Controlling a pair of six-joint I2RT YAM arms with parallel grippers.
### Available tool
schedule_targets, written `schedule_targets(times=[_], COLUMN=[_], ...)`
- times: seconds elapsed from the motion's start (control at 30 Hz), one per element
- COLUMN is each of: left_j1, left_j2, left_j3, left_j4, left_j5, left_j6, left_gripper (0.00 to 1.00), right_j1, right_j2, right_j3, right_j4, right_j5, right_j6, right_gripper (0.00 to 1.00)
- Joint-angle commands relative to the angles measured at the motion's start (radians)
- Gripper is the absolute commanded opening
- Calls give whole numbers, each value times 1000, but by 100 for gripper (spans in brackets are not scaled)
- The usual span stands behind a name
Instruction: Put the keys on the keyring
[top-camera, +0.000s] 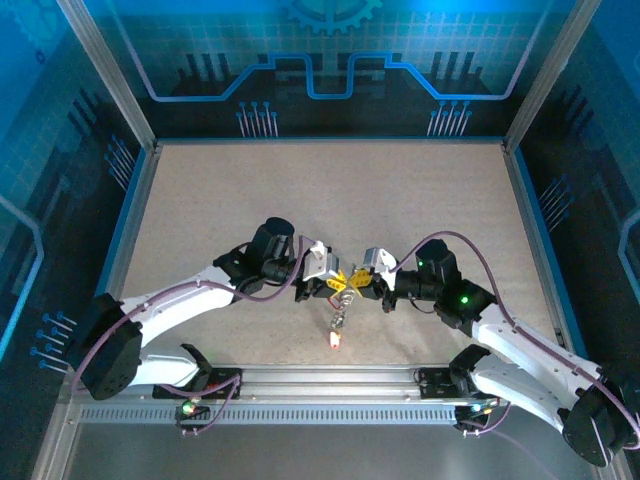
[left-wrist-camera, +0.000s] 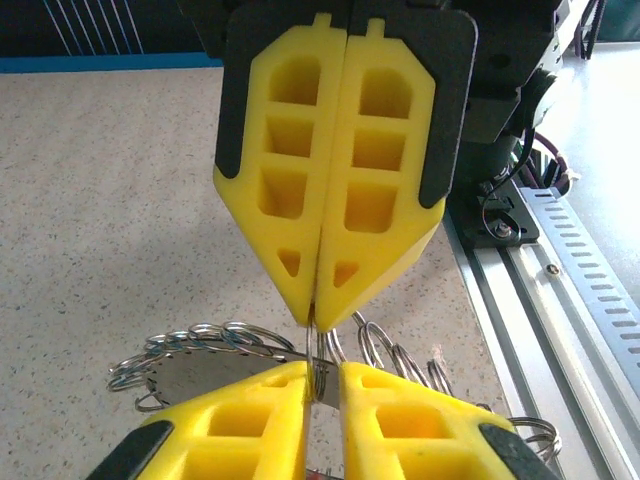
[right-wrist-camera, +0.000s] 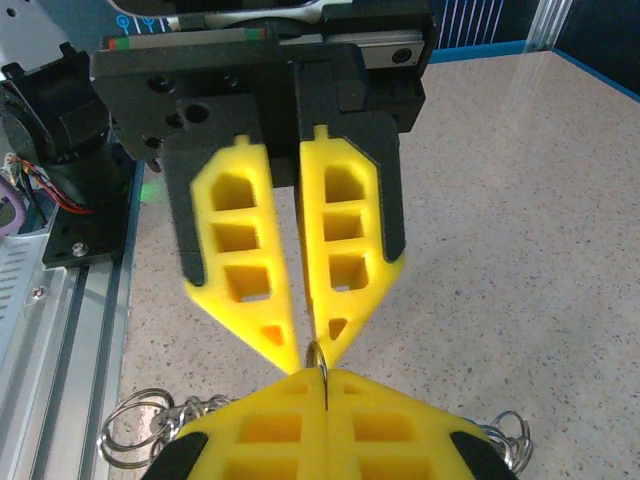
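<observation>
Top external view: left gripper (top-camera: 340, 281) and right gripper (top-camera: 361, 284) meet tip to tip near the middle of the table (top-camera: 200, 200), each equally near the work. Left wrist view: the left is still closing and the right is pinched tight on one thin wire loop (left-wrist-camera: 320, 368), which stands upright between their tips. The keyring (left-wrist-camera: 205, 372), a dark jagged band, sits just beyond the loop on its far side. Keys (top-camera: 337, 322) trail toward the near edge, red head last. Judgement: the next move turns on that loop's upright plane.

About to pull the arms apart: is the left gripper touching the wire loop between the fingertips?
Touching. The left wrist view shows the wire loop between the tips of the left gripper, its yellow fingers still closing on it with a small gap.
</observation>
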Motion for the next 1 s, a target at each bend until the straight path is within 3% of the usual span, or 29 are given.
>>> schedule_targets(times=[0.0, 0.13, 0.27, 0.4, 0.5, 0.63, 0.8, 0.97], left_j1=[-4, -3, -7, -20, -42, -74, -117, -140], left_j2=[10, 6, -36, -88, -116, -129, -139, -167], left_j3=[21, 33, 52, 95, 144, 207, 249, 230], left_j4=[-18, -34, -112, -247, -390, -535, -607, -589], left_j5=[20, 15, -18, -92, -154, -232, -317, -331], left_j6=[18, 33, 91, 191, 310, 410, 469, 521], left_gripper=[1, 0, 0, 0, 0, 0, 0, 0], right_j1=[12, 13, 30, 55, 76, 156, 188, 211], right_j2=[-16, -16, -31, -51, -46, -19, -1, -27], right_j3=[16, 24, 86, 158, 189, 216, 212, 160], right_j4=[31, 10, -117, -281, -373, -439, -349, -232], right_j5=[-12, -6, 18, 117, 132, 258, 256, 272], right_j6=[-10, -12, -71, -151, -235, -324, -282, -280], right_gripper=[0, 0, 30, 41, 42, 38, 31, 26])
